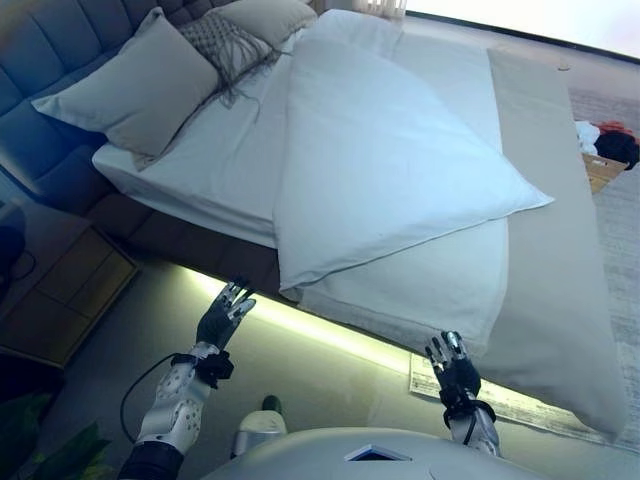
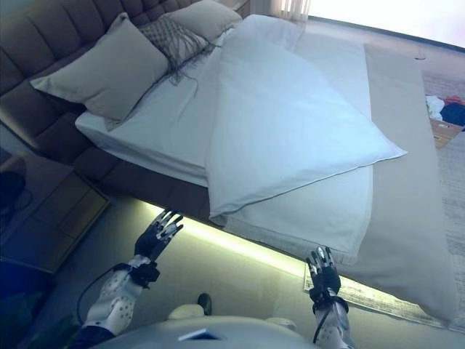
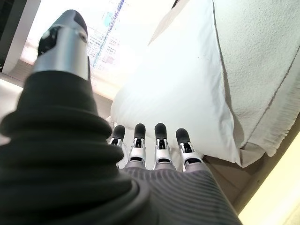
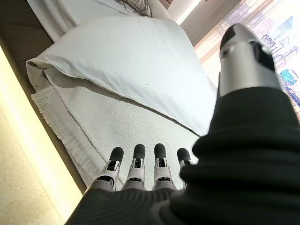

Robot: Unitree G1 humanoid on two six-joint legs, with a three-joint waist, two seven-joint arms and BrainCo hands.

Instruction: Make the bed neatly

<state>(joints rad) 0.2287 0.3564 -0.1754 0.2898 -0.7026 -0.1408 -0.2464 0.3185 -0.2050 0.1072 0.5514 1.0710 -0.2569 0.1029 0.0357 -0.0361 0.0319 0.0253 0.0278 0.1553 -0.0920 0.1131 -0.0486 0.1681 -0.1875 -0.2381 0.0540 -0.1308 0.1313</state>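
Note:
A white duvet (image 1: 390,160) lies folded askew across the bed, one corner hanging at the near edge and one pointing right. Under it lies a cream throw blanket (image 1: 450,290) with a fringed edge, over a beige bed cover (image 1: 560,300). Grey pillows (image 1: 140,85) and a patterned cushion (image 1: 225,45) sit at the headboard. My left hand (image 1: 225,315) is open, held up before the near bed edge, short of the duvet's hanging corner. My right hand (image 1: 455,368) is open, just below the throw's edge. Both hold nothing.
A wooden nightstand (image 1: 60,290) stands at the left beside the bed. A lit strip glows under the bed frame (image 1: 330,335). A patterned rug's edge lies on the floor by my right hand. A box with clothes (image 1: 605,150) sits at the far right.

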